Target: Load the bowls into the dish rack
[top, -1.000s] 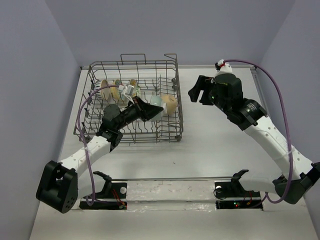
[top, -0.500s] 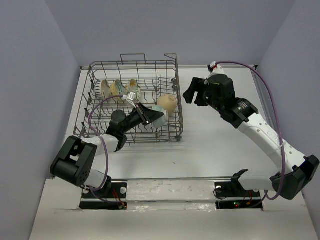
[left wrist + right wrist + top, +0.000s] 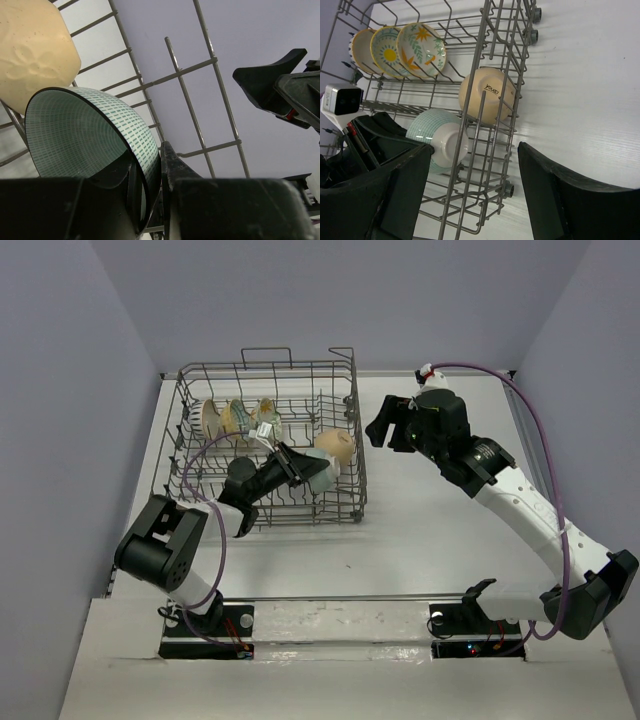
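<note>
The grey wire dish rack (image 3: 265, 368) stands at the back left. My left gripper (image 3: 303, 469) is inside it, shut on the rim of the pale teal-green bowl (image 3: 323, 474), held on edge right beside the plain tan bowl (image 3: 338, 447). In the left wrist view the fingers (image 3: 172, 165) pinch the teal bowl's (image 3: 80, 135) wall, with the tan bowl (image 3: 35, 50) behind it. The white-and-tan bowl (image 3: 361, 47) and two floral bowls (image 3: 390, 50) (image 3: 422, 42) stand on edge at the rack's back left. My right gripper (image 3: 386, 426) is open and empty, hovering just right of the rack.
The rack's raised right wall (image 3: 485, 40) stands between my right gripper and the teal bowl (image 3: 440, 140) and tan bowl (image 3: 487, 95). White table (image 3: 450, 530) lies right of and in front of the rack. A purple cable (image 3: 540, 400) loops over the right arm.
My right gripper has moved left toward the rack. My left arm has folded in closer, and the teal bowl has shifted slightly toward the tan bowl.
</note>
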You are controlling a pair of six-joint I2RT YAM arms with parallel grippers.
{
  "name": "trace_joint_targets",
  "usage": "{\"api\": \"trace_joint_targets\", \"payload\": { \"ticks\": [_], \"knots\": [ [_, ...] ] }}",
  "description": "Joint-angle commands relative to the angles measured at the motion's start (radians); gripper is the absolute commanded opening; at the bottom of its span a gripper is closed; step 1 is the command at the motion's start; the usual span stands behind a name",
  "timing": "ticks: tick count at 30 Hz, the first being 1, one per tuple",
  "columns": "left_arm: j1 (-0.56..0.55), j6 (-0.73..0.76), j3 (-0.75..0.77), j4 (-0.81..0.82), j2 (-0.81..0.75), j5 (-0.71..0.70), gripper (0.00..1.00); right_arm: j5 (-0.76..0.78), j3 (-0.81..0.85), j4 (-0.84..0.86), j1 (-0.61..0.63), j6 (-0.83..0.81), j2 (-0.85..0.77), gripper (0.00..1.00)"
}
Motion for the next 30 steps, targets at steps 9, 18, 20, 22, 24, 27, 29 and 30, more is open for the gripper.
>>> {"api": "trace_joint_targets", "payload": {
  "ticks": [9,18,20,22,24,27,29,30],
  "knots": [
    [-0.019,-0.013,0.043,0.388,-0.003,0.019,0.00,-0.004,-0.013,0.057,-0.003,0.007,0.000,0.76],
    [-0.030,-0.028,0.074,0.378,-0.034,0.060,0.00,-0.006,-0.015,0.060,-0.003,0.011,0.011,0.76],
    [-0.038,-0.031,0.084,0.350,-0.034,0.073,0.00,-0.006,-0.016,0.060,-0.003,0.010,0.008,0.76],
    [-0.041,-0.005,0.101,0.271,-0.040,0.076,0.00,-0.004,-0.018,0.060,-0.003,0.010,0.006,0.76],
    [-0.045,0.018,0.110,0.220,-0.048,0.073,0.00,-0.004,-0.019,0.060,-0.003,0.010,0.006,0.76],
    [-0.045,0.027,0.107,0.189,-0.043,0.071,0.00,-0.004,-0.019,0.058,-0.003,0.011,0.006,0.76],
    [-0.045,0.018,0.095,0.195,-0.034,0.068,0.00,-0.004,-0.019,0.060,-0.003,0.011,0.006,0.76],
    [-0.044,0.013,0.091,0.203,-0.028,0.068,0.00,-0.004,-0.019,0.060,-0.003,0.011,0.005,0.76]
  ]
}}
